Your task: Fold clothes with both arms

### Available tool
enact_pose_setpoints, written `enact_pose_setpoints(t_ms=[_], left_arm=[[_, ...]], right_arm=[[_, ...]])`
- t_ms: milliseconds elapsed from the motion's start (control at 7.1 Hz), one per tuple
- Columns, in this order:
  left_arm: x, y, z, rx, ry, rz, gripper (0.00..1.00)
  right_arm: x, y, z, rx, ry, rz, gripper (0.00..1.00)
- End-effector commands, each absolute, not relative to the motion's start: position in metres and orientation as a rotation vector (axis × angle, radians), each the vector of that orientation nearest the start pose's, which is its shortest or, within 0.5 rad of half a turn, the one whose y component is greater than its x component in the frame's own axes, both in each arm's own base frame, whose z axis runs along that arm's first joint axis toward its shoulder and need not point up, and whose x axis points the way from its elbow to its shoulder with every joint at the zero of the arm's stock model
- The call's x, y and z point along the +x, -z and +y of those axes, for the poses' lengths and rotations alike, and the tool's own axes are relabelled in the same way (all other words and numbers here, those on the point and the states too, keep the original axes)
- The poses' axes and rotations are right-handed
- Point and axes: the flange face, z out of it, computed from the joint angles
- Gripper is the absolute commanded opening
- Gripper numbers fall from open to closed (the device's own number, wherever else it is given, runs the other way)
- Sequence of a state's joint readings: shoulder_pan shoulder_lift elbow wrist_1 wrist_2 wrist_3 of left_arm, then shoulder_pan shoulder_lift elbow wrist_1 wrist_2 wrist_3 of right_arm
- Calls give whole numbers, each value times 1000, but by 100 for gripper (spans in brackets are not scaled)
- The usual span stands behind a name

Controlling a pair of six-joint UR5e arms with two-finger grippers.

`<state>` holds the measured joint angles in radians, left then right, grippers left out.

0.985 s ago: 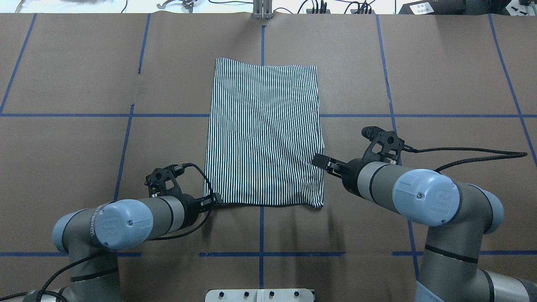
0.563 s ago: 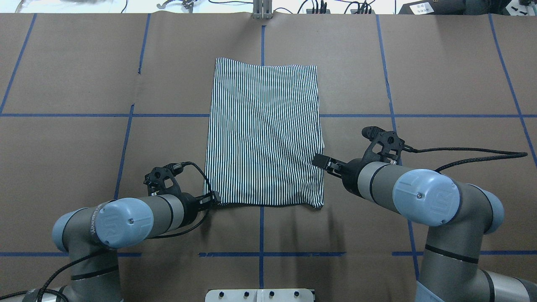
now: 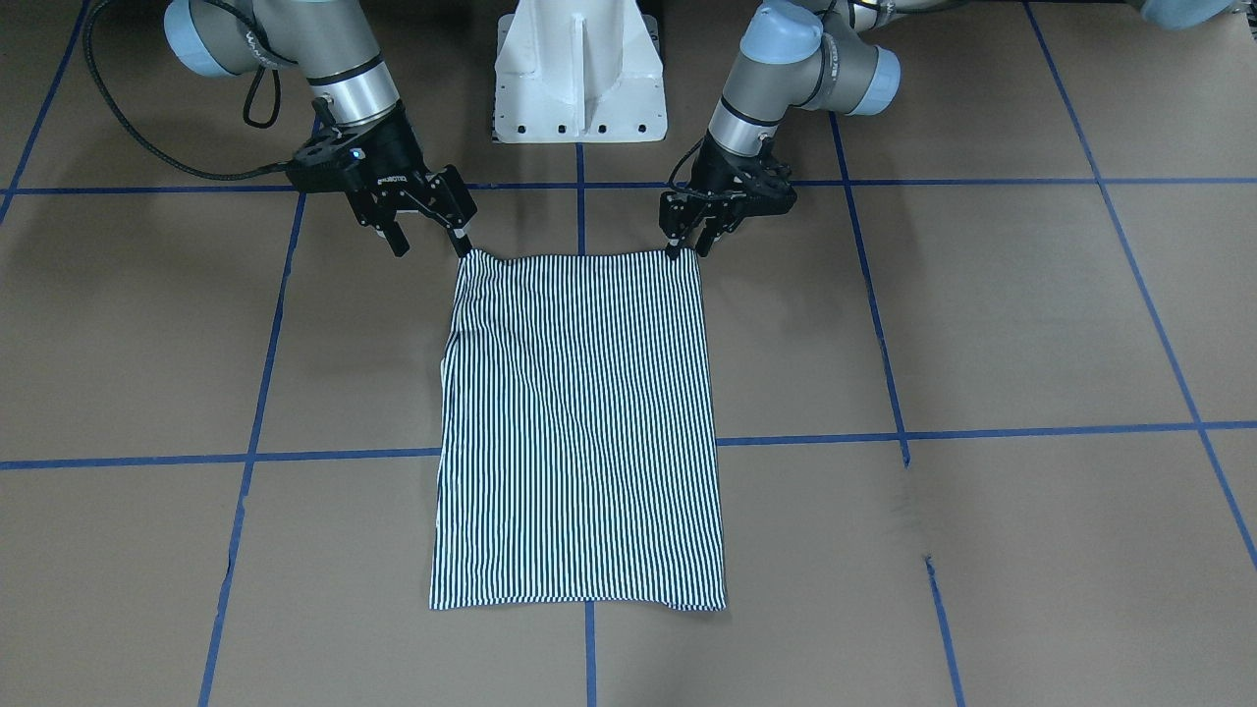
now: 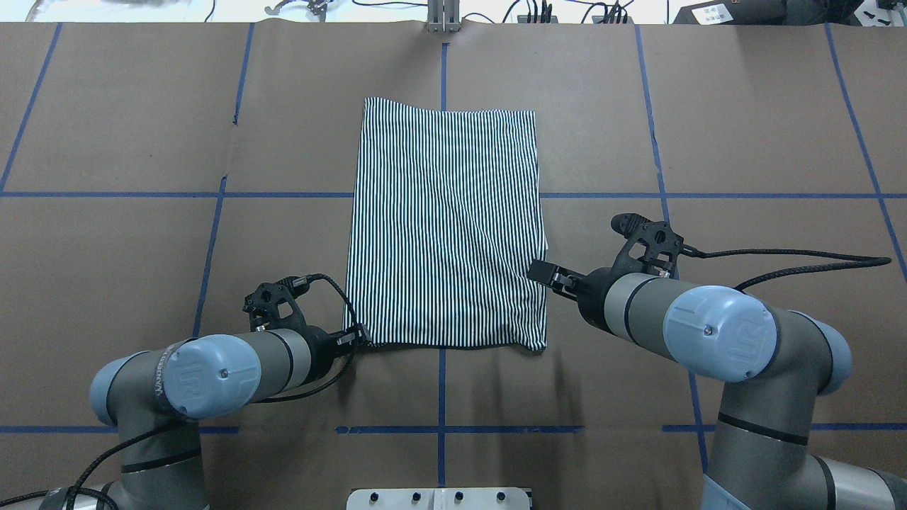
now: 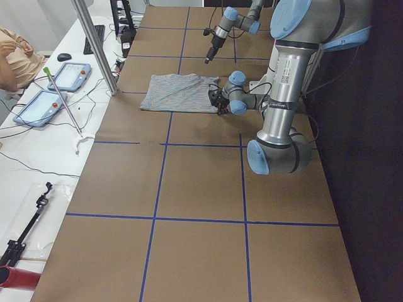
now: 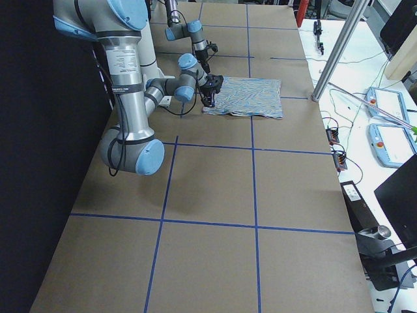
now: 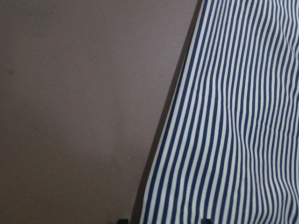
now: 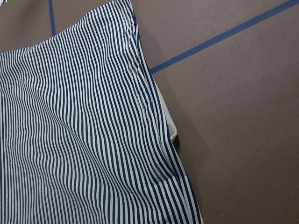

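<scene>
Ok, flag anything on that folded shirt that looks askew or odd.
The shirt lies in a rough rectangle, but a cream flap pokes out from under its edge on the robot's right, and diagonal creases run toward the near corner there. Nothing else stands out.

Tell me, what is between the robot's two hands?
The edge of the striped shirt runs between the left hand and the right hand, one by each corner. The front-facing view shows it best.
</scene>
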<state>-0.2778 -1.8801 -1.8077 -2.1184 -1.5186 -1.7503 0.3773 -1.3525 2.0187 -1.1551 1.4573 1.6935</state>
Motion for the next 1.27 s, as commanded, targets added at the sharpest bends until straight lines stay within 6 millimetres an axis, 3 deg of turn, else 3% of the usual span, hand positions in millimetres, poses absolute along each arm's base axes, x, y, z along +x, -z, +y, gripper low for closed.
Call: enact_pose_setpoints(t_ms=[0,141,563,704,985,1126], left_arm=[[538,-321,-297,102,441,1100,34],[538,-320,-297,101,439,1101,2],[537,-320,-298,110,430,1100,0],[537,-319,-298,110,430,1102,0],[537,-318,-298,111,430,1105,0],[536,-317,-299,112,431,1106,0]], right_arm=[[-444,-294,-331,241,-511,-1072,100],[-444,-293,-331,242,-511,-1073,100],[-445,-292,-331,243,-512,-1073,100],[-451,-287,-330,208,-572,-1083,96],[-487,-230,-334,118,-699,-984,70],[-506,-224,-329,88,-723,-920,70]])
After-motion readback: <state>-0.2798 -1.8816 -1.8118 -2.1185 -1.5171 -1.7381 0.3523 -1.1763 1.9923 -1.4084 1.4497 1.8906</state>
